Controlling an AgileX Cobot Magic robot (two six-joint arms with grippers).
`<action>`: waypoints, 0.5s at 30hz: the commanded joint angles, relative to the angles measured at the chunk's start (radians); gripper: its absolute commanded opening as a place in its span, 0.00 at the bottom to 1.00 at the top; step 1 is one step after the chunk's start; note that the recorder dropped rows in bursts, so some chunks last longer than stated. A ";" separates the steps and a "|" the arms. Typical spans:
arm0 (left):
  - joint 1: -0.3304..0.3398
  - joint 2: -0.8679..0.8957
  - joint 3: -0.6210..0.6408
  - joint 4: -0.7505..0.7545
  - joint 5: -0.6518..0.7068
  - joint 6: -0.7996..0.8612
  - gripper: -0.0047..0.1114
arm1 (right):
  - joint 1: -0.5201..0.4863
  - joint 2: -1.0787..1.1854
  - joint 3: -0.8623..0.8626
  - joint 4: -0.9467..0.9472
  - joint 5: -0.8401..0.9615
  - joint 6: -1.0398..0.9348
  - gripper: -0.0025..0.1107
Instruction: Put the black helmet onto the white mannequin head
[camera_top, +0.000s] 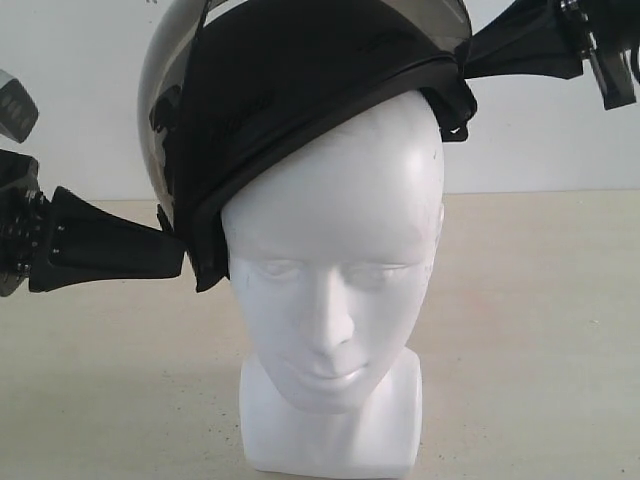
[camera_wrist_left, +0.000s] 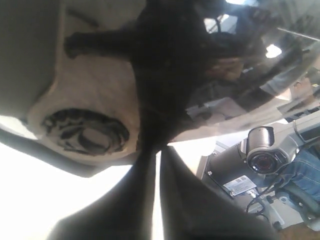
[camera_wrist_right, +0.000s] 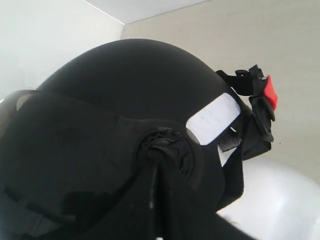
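Tilted across the upper centre of the frame, the black helmet (camera_top: 300, 90) rests part-way on the crown of the white mannequin head (camera_top: 330, 270), with the left gripper (camera_top: 178, 252) and right gripper (camera_top: 463, 62) each clamped on its rim; levelling and lowering it appears to be the next move.

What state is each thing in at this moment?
Head: upright on the table, face uncovered.
Helmet: tilted, partly over the crown, not fully seated.
Left gripper: shut on the helmet's lower rim.
Right gripper: shut on the helmet's higher side.
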 joint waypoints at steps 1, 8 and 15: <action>-0.016 -0.004 0.004 -0.040 0.021 0.003 0.08 | 0.032 -0.020 0.007 -0.065 0.050 0.029 0.02; -0.016 -0.004 0.004 -0.040 0.021 0.003 0.08 | 0.032 -0.060 0.008 -0.131 0.050 0.064 0.02; -0.016 -0.004 0.004 -0.040 0.021 0.006 0.08 | 0.042 -0.060 0.071 -0.135 0.050 0.057 0.02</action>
